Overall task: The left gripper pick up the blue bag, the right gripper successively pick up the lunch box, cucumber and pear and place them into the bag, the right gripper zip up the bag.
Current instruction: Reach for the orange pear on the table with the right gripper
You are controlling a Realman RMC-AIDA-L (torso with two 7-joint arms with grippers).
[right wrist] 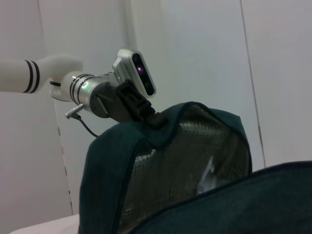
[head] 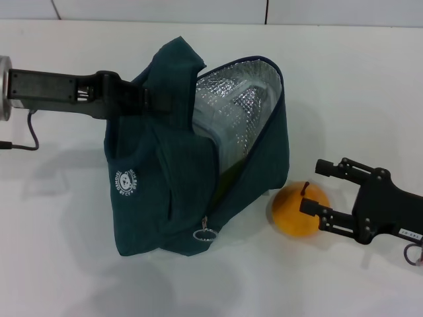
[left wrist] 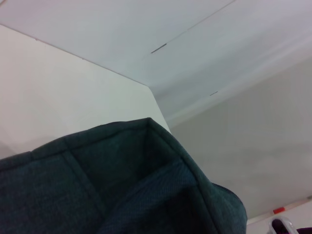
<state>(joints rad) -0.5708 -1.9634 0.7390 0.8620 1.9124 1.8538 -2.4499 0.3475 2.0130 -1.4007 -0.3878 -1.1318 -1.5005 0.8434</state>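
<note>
Gripping the top edge of the blue bag (head: 178,165), the left tool (head: 155,98) is clenched on the fabric and holds the bag's mouth open on the white bench (head: 66,264). Silver foil lining shows inside, with the pale lunch box (head: 221,125) resting within. The pear (head: 301,209) sits on the bench just beside the bag's lower right corner. The right tool (head: 317,191) is released, its fingers spread above the pear's height, the lower finger (head: 327,219) hovering over the fruit
</note>
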